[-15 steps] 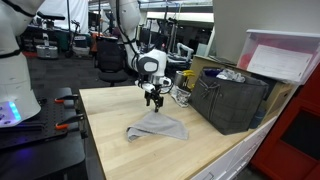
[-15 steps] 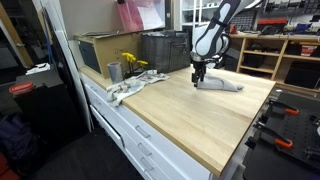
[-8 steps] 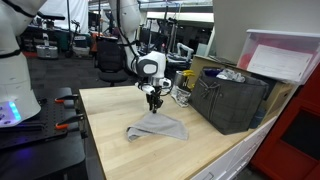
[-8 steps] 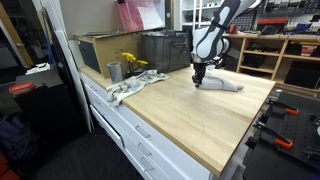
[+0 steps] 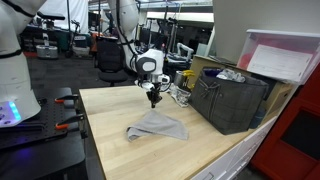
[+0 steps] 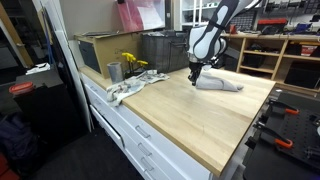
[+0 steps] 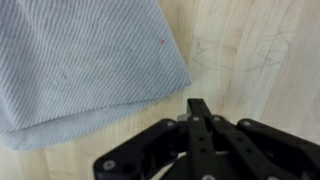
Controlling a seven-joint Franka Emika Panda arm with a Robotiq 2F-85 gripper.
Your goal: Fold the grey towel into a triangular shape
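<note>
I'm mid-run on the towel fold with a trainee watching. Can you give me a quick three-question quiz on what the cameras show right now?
1. True or false: the gripper is clamped on the grey towel.
2. Pick one. The towel is: A) hanging from the gripper; B) lying on the wooden tabletop; C) draped over the table's edge.
3. Fill in the blank: in the wrist view the fingers are ____ (open or shut).

Key
1. False. The gripper holds nothing, and the towel lies off to one side of it.
2. B
3. shut
</note>
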